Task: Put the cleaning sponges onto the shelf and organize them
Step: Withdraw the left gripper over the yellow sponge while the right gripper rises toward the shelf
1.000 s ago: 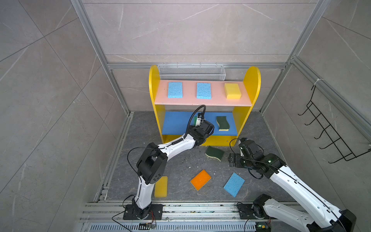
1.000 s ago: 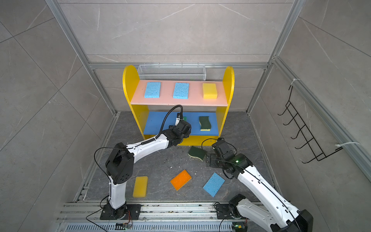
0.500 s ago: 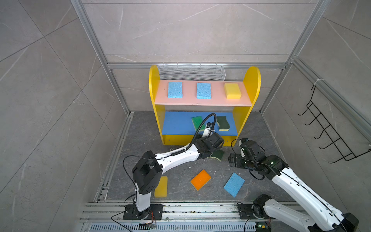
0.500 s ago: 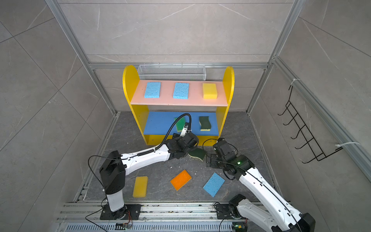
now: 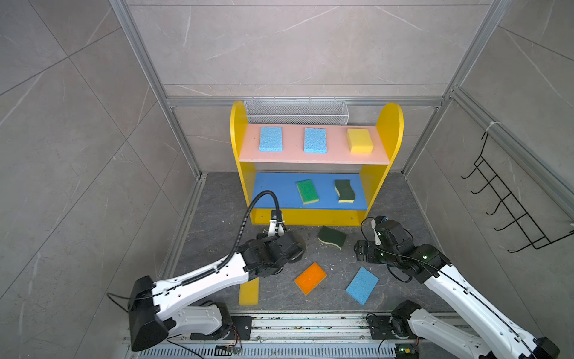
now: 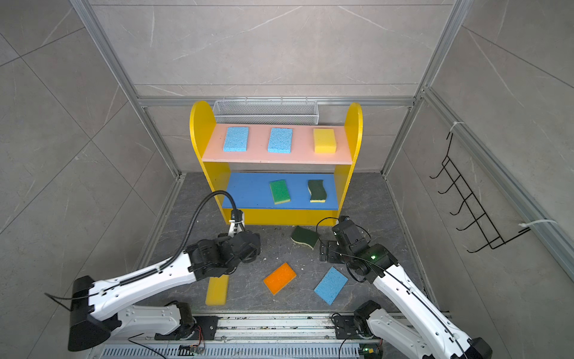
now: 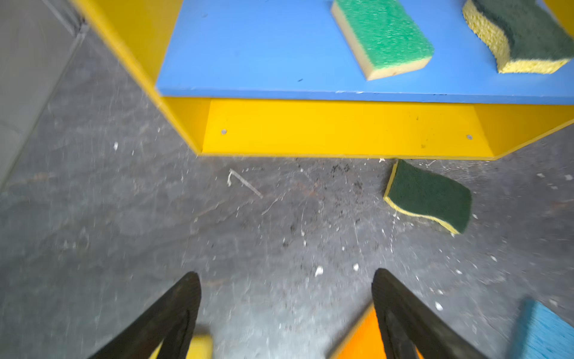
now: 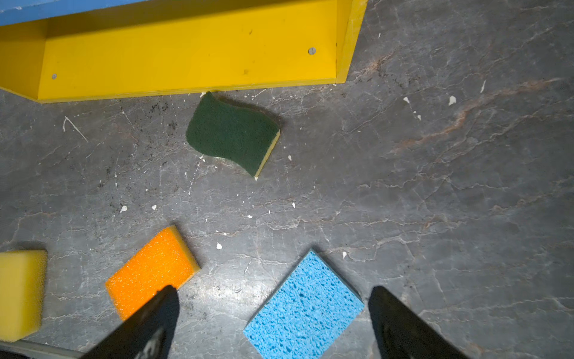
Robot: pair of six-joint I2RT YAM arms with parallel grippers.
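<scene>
1. The left gripper (image 7: 285,273) hangs well above the floor (image 5: 214,223) in front of the shelf (image 5: 394,124), with its jaws spread wide and nothing between them.
2. The right gripper (image 8: 273,289) is equally wide and empty, also well above the floor.
3. There are nine sponges in all: five on the shelf and four on the floor.
4. Beyond and above both grippers, the pink upper board (image 5: 292,157) carries three: a light blue sponge (image 5: 271,139), a second light blue sponge (image 5: 315,140) and a yellow sponge (image 5: 359,140).
5. Ahead of the left gripper, the blue middle board (image 5: 273,189) holds two: one green sponge (image 5: 307,191) and one dark-green wavy sponge (image 5: 344,190).
6. On the floor:
   - The second wavy sponge (image 5: 332,237) lies between the grippers, just before the shelf's base.
   - The orange sponge (image 5: 310,277) is just beside the left gripper.
   - The third light blue sponge (image 8: 306,306) shows between the right gripper's fingers, beneath them.
   - The second yellow sponge (image 5: 248,291) lies behind the left gripper, partly under that arm.
</scene>
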